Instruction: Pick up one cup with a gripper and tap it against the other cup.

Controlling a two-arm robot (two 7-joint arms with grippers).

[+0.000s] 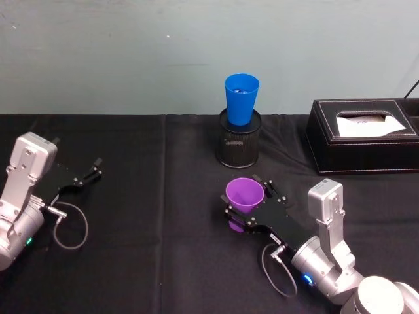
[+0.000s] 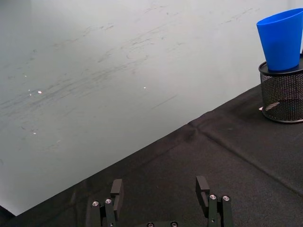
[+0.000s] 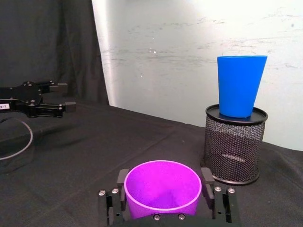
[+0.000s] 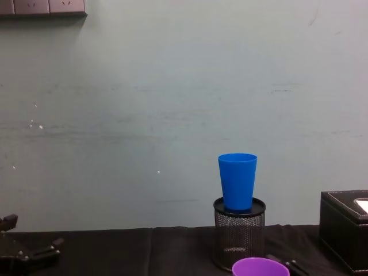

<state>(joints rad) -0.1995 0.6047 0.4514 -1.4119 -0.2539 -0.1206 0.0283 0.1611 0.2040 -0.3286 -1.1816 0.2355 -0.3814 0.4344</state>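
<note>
Purple cup (image 3: 162,188) between right hand (image 3: 163,195) fingers | tissue box (image 1: 364,134) beside

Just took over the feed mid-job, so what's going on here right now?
The right gripper has its fingers on either side of the purple cup, which is upright near the middle of the black table. The blue cup sits upright on top of an upturned black mesh pen holder further back, apart from the purple one. The left gripper is parked open at the left.

Lab bench: black-draped table (image 1: 131,196), bare wall (image 4: 144,115)
</note>
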